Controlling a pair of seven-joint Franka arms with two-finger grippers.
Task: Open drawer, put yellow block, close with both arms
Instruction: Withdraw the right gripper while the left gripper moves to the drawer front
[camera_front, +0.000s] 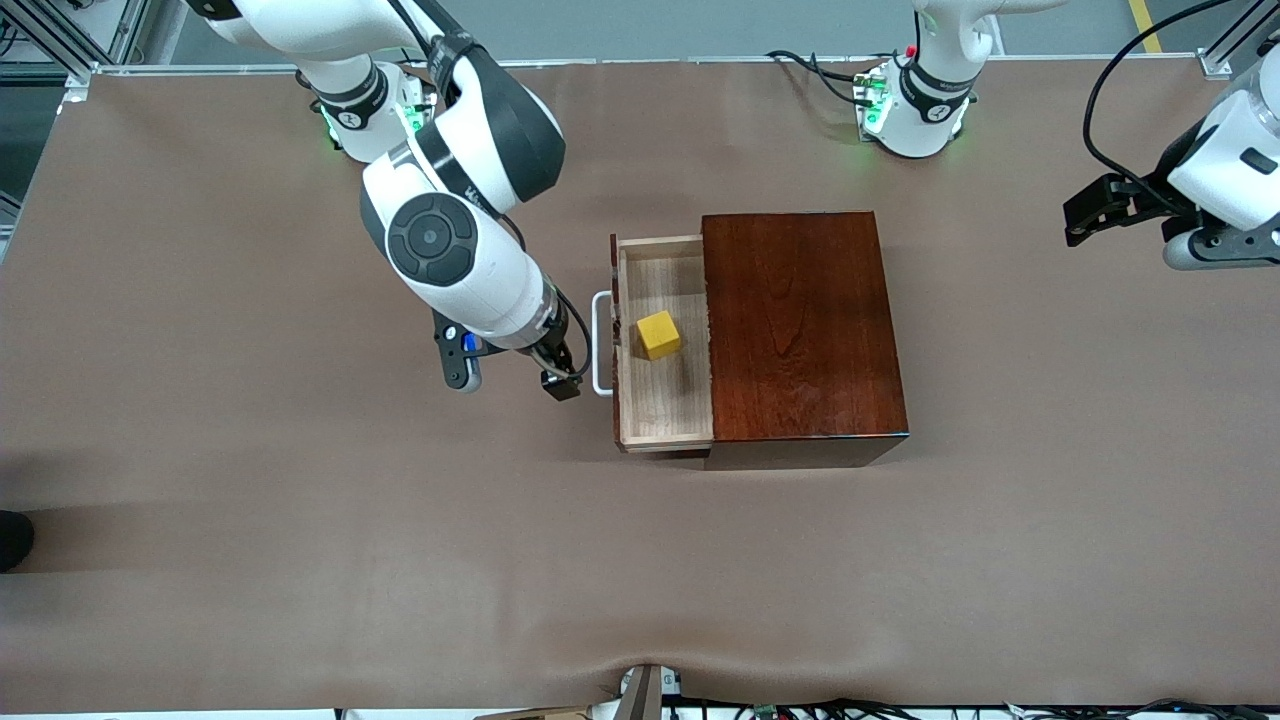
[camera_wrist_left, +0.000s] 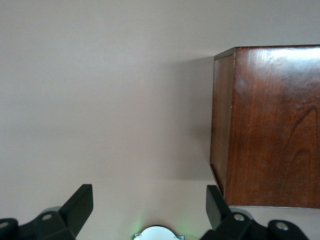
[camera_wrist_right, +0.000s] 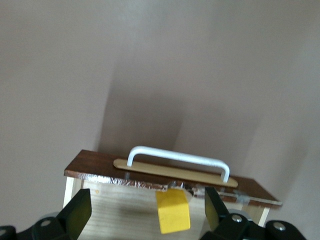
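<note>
Here, mid-table, the glossy reddish-brown box carries the pale drawer pulled out; the bright yellow block sits inside. Right gripper, fingers apart, hangs beside the white handle; left gripper, fingers apart, waits near the table's end.
</note>
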